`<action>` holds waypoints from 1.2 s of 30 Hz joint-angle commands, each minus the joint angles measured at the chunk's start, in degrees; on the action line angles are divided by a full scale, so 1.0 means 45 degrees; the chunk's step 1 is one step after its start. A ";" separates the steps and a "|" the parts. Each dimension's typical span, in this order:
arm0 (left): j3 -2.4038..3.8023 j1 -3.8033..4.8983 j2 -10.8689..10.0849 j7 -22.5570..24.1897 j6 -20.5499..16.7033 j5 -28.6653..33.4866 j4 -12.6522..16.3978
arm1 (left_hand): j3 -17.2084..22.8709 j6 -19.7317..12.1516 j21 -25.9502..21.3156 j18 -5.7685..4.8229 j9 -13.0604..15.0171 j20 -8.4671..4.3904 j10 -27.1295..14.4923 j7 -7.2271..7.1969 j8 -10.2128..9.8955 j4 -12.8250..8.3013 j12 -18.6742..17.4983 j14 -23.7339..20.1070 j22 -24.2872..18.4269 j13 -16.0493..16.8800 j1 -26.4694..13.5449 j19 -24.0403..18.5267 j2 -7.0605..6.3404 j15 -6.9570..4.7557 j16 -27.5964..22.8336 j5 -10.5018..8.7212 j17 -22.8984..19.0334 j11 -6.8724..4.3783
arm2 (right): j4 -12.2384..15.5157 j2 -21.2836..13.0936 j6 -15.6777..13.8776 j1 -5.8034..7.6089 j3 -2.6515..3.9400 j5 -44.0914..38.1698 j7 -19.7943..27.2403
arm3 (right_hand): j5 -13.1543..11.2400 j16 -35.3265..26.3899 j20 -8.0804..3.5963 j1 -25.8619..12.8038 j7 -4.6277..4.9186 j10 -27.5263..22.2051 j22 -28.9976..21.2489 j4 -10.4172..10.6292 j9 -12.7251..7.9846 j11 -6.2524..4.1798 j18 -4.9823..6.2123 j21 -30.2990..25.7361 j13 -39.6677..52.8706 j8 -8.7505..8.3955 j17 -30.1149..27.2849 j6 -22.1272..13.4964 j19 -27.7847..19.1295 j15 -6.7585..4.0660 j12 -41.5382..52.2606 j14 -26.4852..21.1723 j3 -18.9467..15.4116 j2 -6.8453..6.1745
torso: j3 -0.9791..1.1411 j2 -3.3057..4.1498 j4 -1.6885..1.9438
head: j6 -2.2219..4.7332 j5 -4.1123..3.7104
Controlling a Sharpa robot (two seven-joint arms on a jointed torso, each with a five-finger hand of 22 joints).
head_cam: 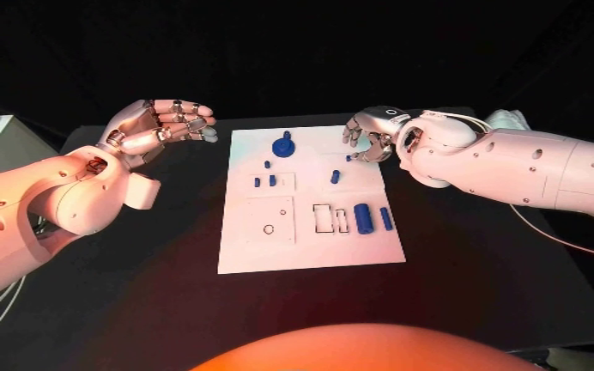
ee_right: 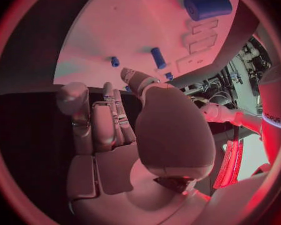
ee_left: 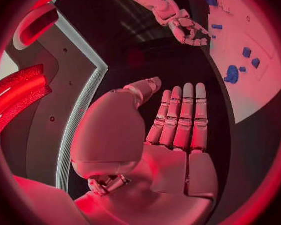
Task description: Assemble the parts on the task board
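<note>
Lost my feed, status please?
Left hand open, off-board. Right hand empty, at white task board far corner. Small blue parts untouched. Nothing blocking.

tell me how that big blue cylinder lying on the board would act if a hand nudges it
The big blue cylinder lies on its rounded side on the flat task board, so it would probably roll. It looks rigid and smooth, perhaps slippery under the silver fingers.

The white task board (head_cam: 310, 251) lies flat in the middle of the table. A round blue part (head_cam: 285, 145) sits near its far edge, a small blue peg (head_cam: 336, 177) lies mid-board, and a thick blue cylinder (head_cam: 363, 218) with a slimmer piece (head_cam: 386, 218) lies by its right edge.
</note>
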 commanded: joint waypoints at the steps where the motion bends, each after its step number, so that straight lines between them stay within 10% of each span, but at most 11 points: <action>1: 0.0011 -0.0005 -0.0116 0.0549 0.0388 0.0644 0.0186 | -0.0020 0.0103 -0.0164 0.0052 -0.0026 0.0039 0.0116 0.0035 -0.0070 0.0049 -0.0159 -0.0039 -0.0134 0.0002 0.0138 0.0146 0.0003 0.0031 -0.0215 0.0058 -0.0014 -0.0021 | 0.0033 0.0028 0.0695 -0.0077 0.0001 -0.0823 -0.0434 | -0.0065 0.0119 0.0070 -0.0034 -0.0008 -0.0070 0.0052 -0.0009 -0.0008 0.0019 -0.0172 0.0096 -0.0046 -0.0043 0.0048 0.0043 0.0007 0.0089 -0.0050 0.0181 -0.0121 -0.0011 | 0.0017 -0.0006 -0.0005 | 0.0009 -0.0044; 13: 0.0011 -0.0011 -0.0319 0.0556 0.0233 0.0791 0.0433 | -0.0124 0.0069 -0.0350 0.0074 -0.0119 -0.0067 0.0122 0.0334 -0.0167 -0.0025 -0.0527 0.0457 -0.0359 0.0016 0.0240 0.0670 0.0055 -0.0046 -0.0442 0.0058 0.0161 -0.0024 | -0.0228 0.0384 0.0461 -0.0342 0.0002 -0.1152 -0.0801 | -0.0166 0.0461 -0.0180 0.0157 -0.0375 0.0318 0.0423 0.0178 0.0016 -0.0289 -0.0231 0.0800 -0.0531 -0.0088 0.0306 0.0691 0.0179 -0.0220 -0.0191 0.0387 0.0345 0.0317 | 0.0056 0.0009 -0.0009 | 0.0056 -0.0127; 18: 0.0011 -0.0011 -0.0342 0.0541 0.0176 0.0824 0.0451 | -0.0133 0.0064 -0.0364 0.0073 -0.0134 -0.0089 0.0133 0.0375 -0.0180 -0.0043 -0.0543 0.0534 -0.0380 0.0023 0.0270 0.0740 0.0081 -0.0056 -0.0454 0.0061 0.0196 -0.0013 | -0.0420 0.0624 0.0342 -0.0459 0.0003 -0.1172 -0.0854 | -0.1085 0.0545 -0.0218 0.0320 -0.0442 0.0663 0.0567 0.0239 0.0054 -0.0340 -0.0265 0.1002 -0.0881 -0.0150 0.0335 0.1022 0.0224 -0.0223 -0.0354 0.0444 0.1278 0.0728 | 0.0058 0.0008 0.0011 | 0.0018 -0.0136; 36: 0.0011 -0.0009 -0.0399 0.0387 0.0060 0.0914 0.0432 | -0.0208 0.0063 -0.0350 0.0074 -0.0180 -0.0169 0.0147 0.0428 -0.0213 -0.0081 -0.0582 0.0900 -0.0406 0.0035 0.0312 0.0987 0.0140 -0.0121 -0.0379 0.0061 0.0349 -0.0004 | -0.0794 0.1007 0.0456 -0.0582 0.0004 -0.1250 -0.1057 | -0.1393 0.0655 -0.0212 0.0229 -0.0420 0.1103 0.0795 0.0120 0.0208 -0.0359 -0.0324 0.1397 -0.1179 -0.0102 0.0391 0.1389 0.0302 -0.0186 -0.0469 0.0481 0.2003 0.0941 | 0.0050 -0.0009 -0.0025 | -0.0128 -0.0129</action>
